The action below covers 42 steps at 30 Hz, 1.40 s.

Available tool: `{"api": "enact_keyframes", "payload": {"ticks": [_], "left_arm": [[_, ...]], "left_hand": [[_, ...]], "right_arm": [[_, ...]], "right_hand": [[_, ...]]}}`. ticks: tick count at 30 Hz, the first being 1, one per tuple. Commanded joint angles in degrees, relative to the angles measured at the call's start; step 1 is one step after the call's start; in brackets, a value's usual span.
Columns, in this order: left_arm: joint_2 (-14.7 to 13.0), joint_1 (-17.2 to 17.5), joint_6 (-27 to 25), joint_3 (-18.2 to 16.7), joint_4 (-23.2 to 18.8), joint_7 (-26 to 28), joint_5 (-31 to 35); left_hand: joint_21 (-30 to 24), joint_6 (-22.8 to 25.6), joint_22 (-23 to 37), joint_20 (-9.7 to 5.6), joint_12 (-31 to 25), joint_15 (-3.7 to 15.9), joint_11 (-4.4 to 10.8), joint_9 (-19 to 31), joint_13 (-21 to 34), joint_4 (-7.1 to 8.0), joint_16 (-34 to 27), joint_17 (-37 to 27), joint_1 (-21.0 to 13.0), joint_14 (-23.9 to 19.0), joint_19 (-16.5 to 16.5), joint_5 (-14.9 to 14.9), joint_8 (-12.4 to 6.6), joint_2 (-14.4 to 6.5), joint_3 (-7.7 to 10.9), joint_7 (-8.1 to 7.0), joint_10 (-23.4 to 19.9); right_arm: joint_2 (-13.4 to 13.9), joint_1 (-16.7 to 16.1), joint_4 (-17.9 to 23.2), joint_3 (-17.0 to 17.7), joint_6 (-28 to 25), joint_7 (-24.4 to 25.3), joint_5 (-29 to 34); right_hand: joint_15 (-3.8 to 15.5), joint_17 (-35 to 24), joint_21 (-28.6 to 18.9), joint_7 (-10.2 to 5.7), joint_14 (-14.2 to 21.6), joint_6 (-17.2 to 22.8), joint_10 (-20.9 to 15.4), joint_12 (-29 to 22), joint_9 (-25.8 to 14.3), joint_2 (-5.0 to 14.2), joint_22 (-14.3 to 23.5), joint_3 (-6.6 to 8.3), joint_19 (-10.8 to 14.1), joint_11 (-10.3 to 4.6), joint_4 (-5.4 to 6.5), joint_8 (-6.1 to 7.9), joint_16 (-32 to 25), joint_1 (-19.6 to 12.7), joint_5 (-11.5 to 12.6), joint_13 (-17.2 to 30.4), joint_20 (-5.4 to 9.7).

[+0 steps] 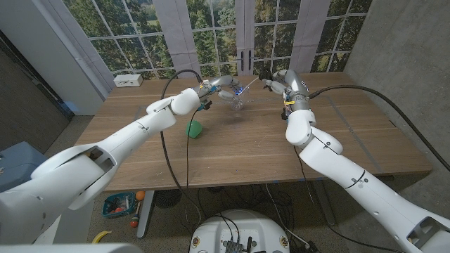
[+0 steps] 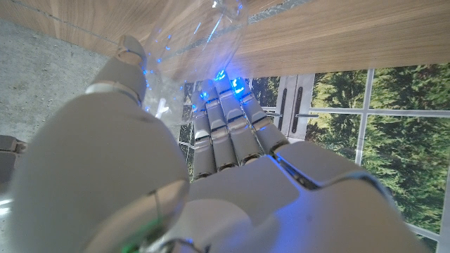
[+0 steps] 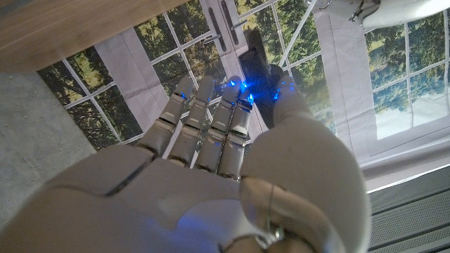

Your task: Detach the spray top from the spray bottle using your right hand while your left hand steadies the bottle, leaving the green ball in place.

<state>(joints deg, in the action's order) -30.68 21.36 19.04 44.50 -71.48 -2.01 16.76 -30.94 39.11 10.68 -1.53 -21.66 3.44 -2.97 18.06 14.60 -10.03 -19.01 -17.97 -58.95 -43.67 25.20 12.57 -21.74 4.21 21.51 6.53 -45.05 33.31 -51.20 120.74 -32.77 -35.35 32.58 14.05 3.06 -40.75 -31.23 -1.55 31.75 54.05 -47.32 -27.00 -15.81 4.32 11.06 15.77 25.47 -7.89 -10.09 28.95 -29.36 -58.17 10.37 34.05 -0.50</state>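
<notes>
Left hand (image 1: 219, 87) wrapped around clear spray bottle (image 1: 237, 99) at far side of bench (image 1: 246, 147), right hand (image 1: 273, 76) holding dark spray top (image 3: 259, 67) in closed fingers, apart from bottle, green ball (image 1: 194, 128) near left hand's wrist

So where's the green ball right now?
In the head view, the green ball sits on the wooden table, left of middle, just beside the left arm and in front of the clear bottle.

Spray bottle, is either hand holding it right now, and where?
The left hand grips the clear spray bottle around its body. The right hand seems to hold something dark, unclear.
</notes>
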Motion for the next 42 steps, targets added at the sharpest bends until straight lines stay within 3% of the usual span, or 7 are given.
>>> {"api": "enact_keyframes", "payload": {"ticks": [1,23,33,42], "left_arm": [[-0.03,0.00,-0.87,0.23,-0.06,-0.03,-0.07],[-1.24,1.17,-5.27,0.35,-4.22,-0.24,1.58],[-2.43,2.01,-9.54,0.68,-7.86,-0.92,3.77],[-3.95,2.79,-15.05,1.29,-12.24,-2.22,7.08]], "left_hand": [[-0.34,9.03,0.04,-0.16,-0.25,10.43,13.89,4.90,20.79,0.12,0.32,-0.09,-12.74,-1.04,-0.13,0.37,-6.89,-13.40,0.49,-7.86,-14.96],[-0.46,9.11,0.03,-0.18,-0.01,10.43,13.80,5.05,20.90,0.13,0.44,-0.11,-12.76,-1.09,-0.20,0.38,-6.84,-13.41,0.42,-7.83,-15.02],[-0.48,9.14,0.02,-0.10,0.19,10.43,13.99,4.92,20.88,0.13,0.58,-0.08,-12.79,-1.01,-0.33,0.40,-6.66,-13.43,0.42,-7.81,-15.01],[-0.52,9.24,0.02,-0.10,0.43,10.43,14.02,4.85,20.74,0.15,0.72,-0.06,-12.78,-0.92,-0.42,0.43,-6.56,-13.42,0.40,-7.96,-15.02]], "right_arm": [[-0.67,-2.28,0.62,2.33,0.85,3.31,0.59],[-3.26,-6.24,0.37,5.71,2.84,10.54,2.30],[-3.00,-6.96,1.23,6.31,0.84,9.42,1.94],[-1.74,-6.05,2.81,5.78,-4.62,5.37,0.88]], "right_hand": [[9.03,-0.29,-0.19,-1.06,-0.07,3.69,-1.07,-0.53,-0.91,2.82,0.30,1.04,-0.02,-1.00,0.54,1.52,0.23,-3.40,-0.18,0.27,0.44],[8.91,-0.70,-0.56,-1.17,-0.24,3.24,-0.97,-0.57,-1.00,2.80,0.30,1.08,-0.31,-0.96,0.95,1.83,0.58,-3.18,-0.31,0.96,0.63],[8.87,-0.82,-0.72,-1.23,-0.32,3.13,-0.93,-0.58,-0.96,2.74,0.29,1.10,-0.39,-0.95,1.02,1.93,0.77,-3.11,-0.31,1.22,0.55],[8.67,-0.80,-0.86,-1.34,-0.71,2.85,-0.75,-0.51,-0.96,2.68,0.29,1.08,-0.51,-0.91,1.19,1.98,1.18,-2.82,-0.31,1.46,0.47]]}}
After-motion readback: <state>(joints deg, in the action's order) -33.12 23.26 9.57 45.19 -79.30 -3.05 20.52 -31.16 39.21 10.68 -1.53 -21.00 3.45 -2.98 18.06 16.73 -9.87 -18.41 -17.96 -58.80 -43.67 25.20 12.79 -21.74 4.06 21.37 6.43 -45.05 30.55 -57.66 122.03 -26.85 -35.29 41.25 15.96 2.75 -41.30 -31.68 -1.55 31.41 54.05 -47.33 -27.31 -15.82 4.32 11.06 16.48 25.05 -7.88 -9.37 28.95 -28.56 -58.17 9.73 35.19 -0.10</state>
